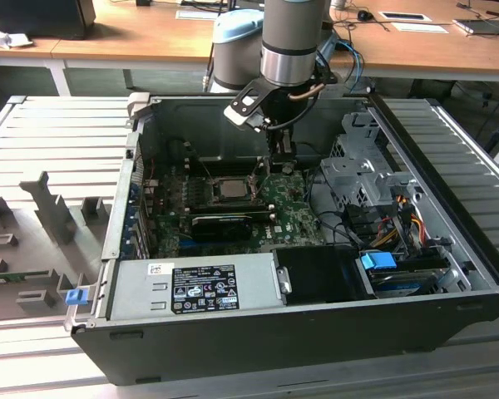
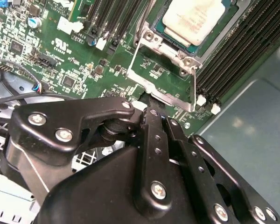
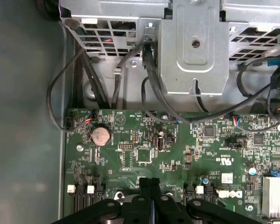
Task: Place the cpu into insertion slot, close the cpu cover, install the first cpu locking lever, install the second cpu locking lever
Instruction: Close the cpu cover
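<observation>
Cpu: the small flat square cpu (image 2: 193,21) with a pale beige-silver metal top lies flat in its seat. In the exterior view it is just above the frame's middle, inside the open black computer case (image 1: 316,332).
Insertion slot: the square insertion slot (image 2: 154,39) with a silvery metal rim in the green motherboard (image 3: 144,154) is filled, so the first step looks done.
Cpu cover: the thin silvery cpu cover (image 2: 170,99), a frame plate with a square window, sits beside the slot and not over the chip. Green board shows through its window. It reads as open, so closing it is not yet done.
Gripper: the black gripper (image 3: 149,184) has its fingers drawn together to a thin line in the first wrist view. In the second wrist view its tips meet the cover's free edge. Whether they pinch the plate or only touch it, I cannot tell.
Gripper place: in the exterior view it hangs in the upper centre, just to the exterior view's right of the chip.
Locking levers: with the cover off the chip, neither lever can be holding it down, so both are judged still to do.
Progress: roughly one step of four complete, with the second in hand.
</observation>
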You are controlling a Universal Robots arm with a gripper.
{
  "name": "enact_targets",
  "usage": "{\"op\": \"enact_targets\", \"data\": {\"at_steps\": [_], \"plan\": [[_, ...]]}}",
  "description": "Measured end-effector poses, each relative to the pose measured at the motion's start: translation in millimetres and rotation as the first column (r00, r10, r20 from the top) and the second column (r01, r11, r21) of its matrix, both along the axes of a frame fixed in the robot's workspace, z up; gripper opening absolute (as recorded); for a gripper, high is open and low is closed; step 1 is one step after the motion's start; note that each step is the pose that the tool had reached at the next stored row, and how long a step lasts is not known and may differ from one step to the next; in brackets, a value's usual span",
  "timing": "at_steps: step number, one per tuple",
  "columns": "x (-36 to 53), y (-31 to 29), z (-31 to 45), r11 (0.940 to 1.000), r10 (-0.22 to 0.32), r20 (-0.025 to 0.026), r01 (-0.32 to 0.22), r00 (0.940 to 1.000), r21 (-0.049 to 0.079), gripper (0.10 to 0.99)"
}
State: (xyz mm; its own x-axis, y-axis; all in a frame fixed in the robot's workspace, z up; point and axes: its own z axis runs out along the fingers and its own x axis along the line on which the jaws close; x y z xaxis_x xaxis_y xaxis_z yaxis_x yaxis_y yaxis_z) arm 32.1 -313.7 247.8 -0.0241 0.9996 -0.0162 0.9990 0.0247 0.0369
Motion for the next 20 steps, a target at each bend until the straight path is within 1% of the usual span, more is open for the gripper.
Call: {"op": "enact_targets", "data": {"at_steps": [5,17,20], "plan": [[-3.7,0.0,0.0,1.0,0.0,0.0,0.0,1.0,0.0,0.106],[-7.9,0.0,-0.4,1.0,0.0,0.0,0.0,1.0,0.001,0.106],[-10.9,0.0,-0.4,1.0,0.0,0.0,0.0,1.0,0.001,0.106]]}}
